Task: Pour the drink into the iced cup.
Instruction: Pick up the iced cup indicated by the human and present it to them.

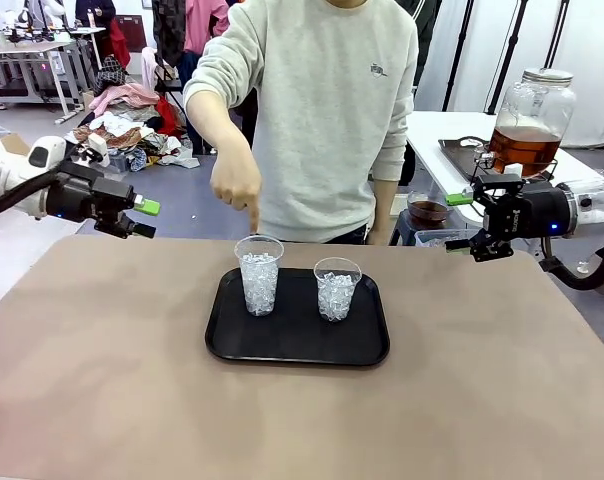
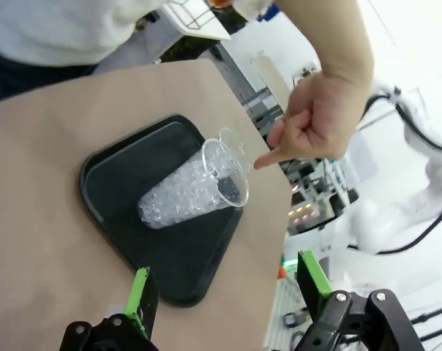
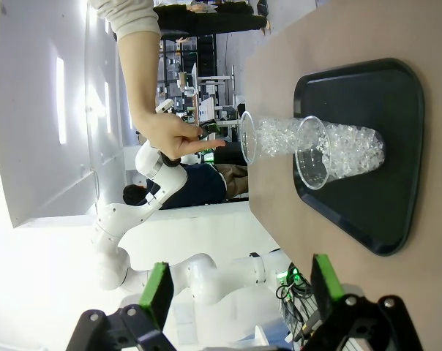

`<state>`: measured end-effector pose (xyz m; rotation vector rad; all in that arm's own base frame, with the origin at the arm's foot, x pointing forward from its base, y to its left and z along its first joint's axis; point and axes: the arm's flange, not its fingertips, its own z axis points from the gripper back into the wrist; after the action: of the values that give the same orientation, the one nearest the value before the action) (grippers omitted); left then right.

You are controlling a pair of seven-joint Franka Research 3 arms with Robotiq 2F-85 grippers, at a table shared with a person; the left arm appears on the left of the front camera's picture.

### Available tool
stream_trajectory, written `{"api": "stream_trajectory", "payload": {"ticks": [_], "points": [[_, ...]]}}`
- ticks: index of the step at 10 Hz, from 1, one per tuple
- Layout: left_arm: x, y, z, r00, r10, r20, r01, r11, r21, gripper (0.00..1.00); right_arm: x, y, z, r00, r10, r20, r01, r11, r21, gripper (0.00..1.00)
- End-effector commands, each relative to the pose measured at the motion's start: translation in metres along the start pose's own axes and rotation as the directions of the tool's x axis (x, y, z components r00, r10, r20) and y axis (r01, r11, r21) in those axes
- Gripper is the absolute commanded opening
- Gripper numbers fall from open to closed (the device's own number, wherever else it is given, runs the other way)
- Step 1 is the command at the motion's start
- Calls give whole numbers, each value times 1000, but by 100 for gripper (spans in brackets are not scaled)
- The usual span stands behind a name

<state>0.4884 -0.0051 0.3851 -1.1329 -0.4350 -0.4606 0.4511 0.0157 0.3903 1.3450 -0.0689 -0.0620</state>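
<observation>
Two clear cups filled with ice stand on a black tray (image 1: 222, 340): a taller cup (image 1: 259, 275) on the left and a shorter cup (image 1: 337, 288) on the right. A person's hand (image 1: 237, 185) points a finger down at the taller cup's rim. The drink, an amber liquid in a big lidded glass jar (image 1: 530, 120), stands on a side table at the back right. My left gripper (image 1: 145, 219) hovers open off the table's far left corner. My right gripper (image 1: 460, 222) hovers open at the far right edge, in front of the jar. The left wrist view shows the taller cup (image 2: 195, 190) and the pointing hand (image 2: 316, 124).
The brown table (image 1: 102, 380) has free room around the tray. The person stands at the far edge behind the tray. A small container of dark liquid (image 1: 427, 211) sits below the white side table (image 1: 432, 135). The right wrist view shows both cups (image 3: 279, 135) on the tray (image 3: 396, 146).
</observation>
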Motion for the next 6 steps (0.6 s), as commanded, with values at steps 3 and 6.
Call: {"api": "stream_trajectory", "payload": {"ticks": [3,6], "points": [[-16,-2,-19,969,-247,27,247,969,-17,100,-1,0,0,1000,0,2,0,1000,4,100],[-9,0,-14,978,-211,-4,210,977,-21,100,-1,0,0,1000,0,2,0,1000,4,100]]}}
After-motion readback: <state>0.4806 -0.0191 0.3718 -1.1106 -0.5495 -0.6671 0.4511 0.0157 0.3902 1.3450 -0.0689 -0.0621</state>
